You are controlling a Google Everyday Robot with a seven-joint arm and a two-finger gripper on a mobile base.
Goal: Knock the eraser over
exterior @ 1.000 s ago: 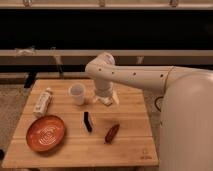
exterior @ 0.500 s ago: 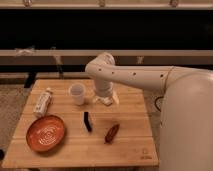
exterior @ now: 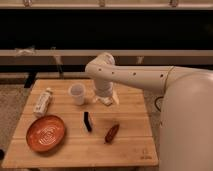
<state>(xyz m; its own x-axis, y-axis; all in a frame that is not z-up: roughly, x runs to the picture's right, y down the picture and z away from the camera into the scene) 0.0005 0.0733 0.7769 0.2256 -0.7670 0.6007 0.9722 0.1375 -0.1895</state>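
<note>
table: a slatted wooden tabletop [exterior: 131, 112] is sitting on greyish carpet [exterior: 11, 102], seen from the near-edge side

room: it's looking pretty dark back there, with a pale horizontal rail [exterior: 165, 54] running behind the far edge

arm: the big white arm [exterior: 137, 76] is reaching in from past the right edge and bending down over the far half of the table

gripper: the gripper [exterior: 106, 99] is hanging low over the wood near the middle of the far edge, just right of the cup; it's open

eraser: the eraser [exterior: 88, 121] is sitting around the middle of the tabletop, showing up as a thin black strip running far-to-near, apart from the gripper and toward the near edge from it

cup: a white cup [exterior: 77, 93] is standing upright near the far edge, left of centre; its inside is lying in shadow, so can't say what's in it

plate: an orange plate [exterior: 46, 132] is lying by the near left corner, its ringed face showing all the way across

bottle: a white bottle [exterior: 43, 102] is lying on its side along the left edge, between the plate and the far left corner

brown thing: a reddish-brown tapered oblong [exterior: 111, 133] is lying tilted just right of the eraser, nearer the near edge

open room: bare wood is showing between gripper and eraser, and along the right edge down to the near right corner
</note>
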